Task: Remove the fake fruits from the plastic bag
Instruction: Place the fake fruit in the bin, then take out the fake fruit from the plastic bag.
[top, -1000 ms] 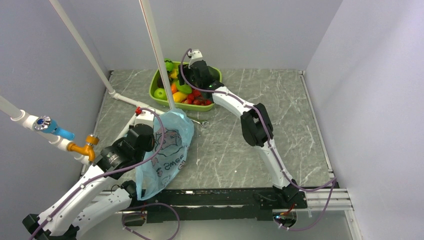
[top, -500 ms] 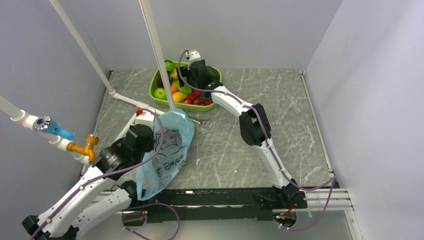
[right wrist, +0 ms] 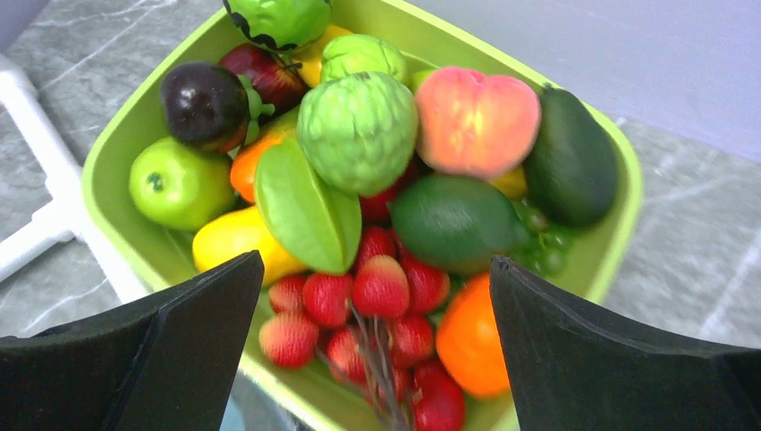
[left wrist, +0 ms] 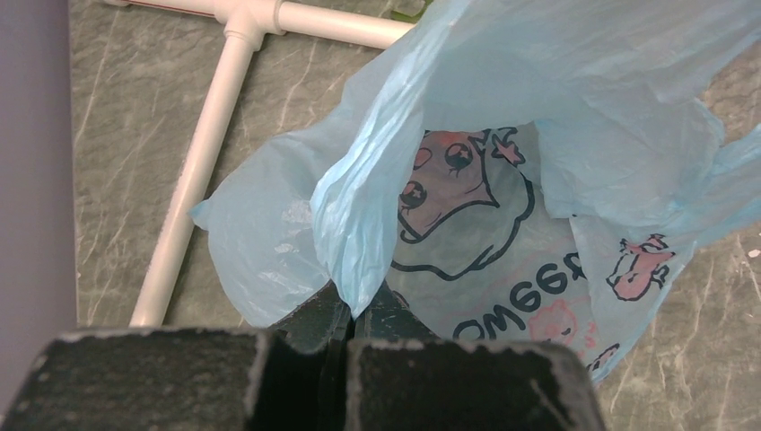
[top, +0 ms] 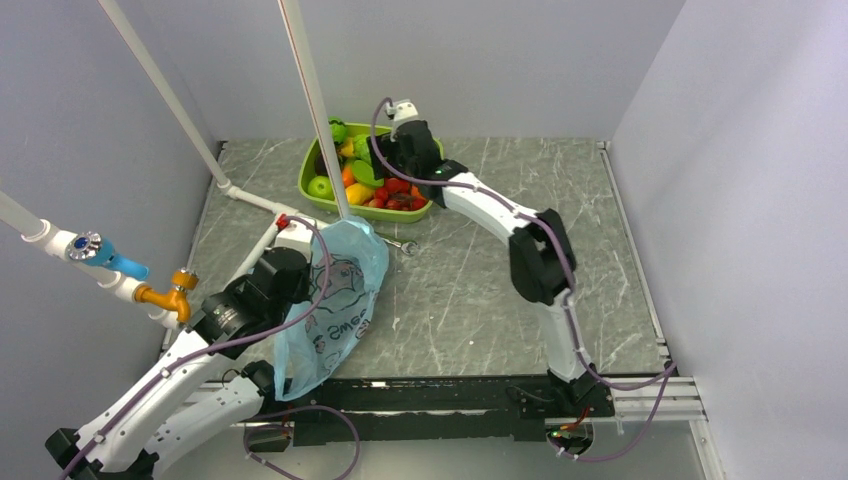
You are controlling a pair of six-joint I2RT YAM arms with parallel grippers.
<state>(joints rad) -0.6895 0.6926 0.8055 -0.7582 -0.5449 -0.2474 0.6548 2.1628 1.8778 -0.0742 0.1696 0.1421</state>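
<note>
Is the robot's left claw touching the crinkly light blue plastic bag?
Touching. The left wrist view shows the left gripper shut on a hanging fold of the crinkly light blue plastic bag, with the plastic pinched right between its tips.

Overhead, we see bright, even, diffuse light; the worktop (top: pixel 480 300) carries only faint, soft shadows beneath the arms. At the right wrist we note slight motion blur on the peach (right wrist: pixel 476 121) and strawberries (right wrist: pixel 381 287), and small highlights on the fake fruits (right wrist: pixel 359 135). At the left wrist the plastic bag (left wrist: pixel 574 117) is sharp and translucent; the left gripper (left wrist: pixel 354 310) is dark.
</note>
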